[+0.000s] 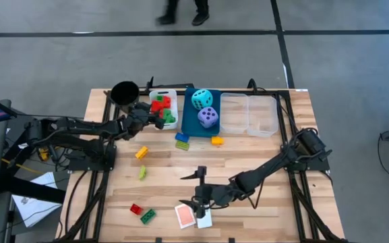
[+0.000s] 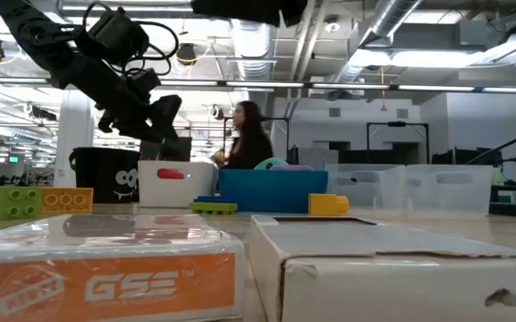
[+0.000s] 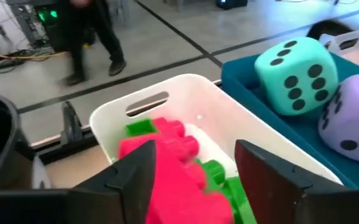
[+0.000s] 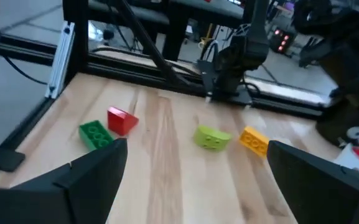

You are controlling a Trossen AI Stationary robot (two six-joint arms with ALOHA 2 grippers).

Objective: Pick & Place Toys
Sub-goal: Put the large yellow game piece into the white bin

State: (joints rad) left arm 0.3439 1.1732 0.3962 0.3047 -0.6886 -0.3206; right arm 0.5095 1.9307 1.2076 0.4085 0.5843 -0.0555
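My left gripper [image 1: 155, 116] hangs open over the white bin [image 1: 170, 94] at the table's far side. A red brick [image 3: 167, 165] lies below and between its fingers, on green bricks [image 3: 219, 177] in the bin. The cyan die [image 1: 202, 99] and purple die [image 1: 208, 117] sit in the blue bin [image 1: 189, 121]. My right gripper [image 1: 197, 197] is open and empty near the front edge, well above the orange box [image 1: 185, 216] and the white box [image 1: 204, 219]. Loose bricks lie on the table: red [image 1: 135, 209], green [image 1: 147, 216], lime [image 1: 142, 173], orange [image 1: 141, 152], blue, yellow [image 1: 217, 140].
A black cup [image 1: 125, 92] stands left of the white bin. Two clear bins [image 1: 248, 113] stand right of the blue bin. A person stands beyond the table's far edge [image 2: 244, 134]. Bare wood lies in the table's middle and right.
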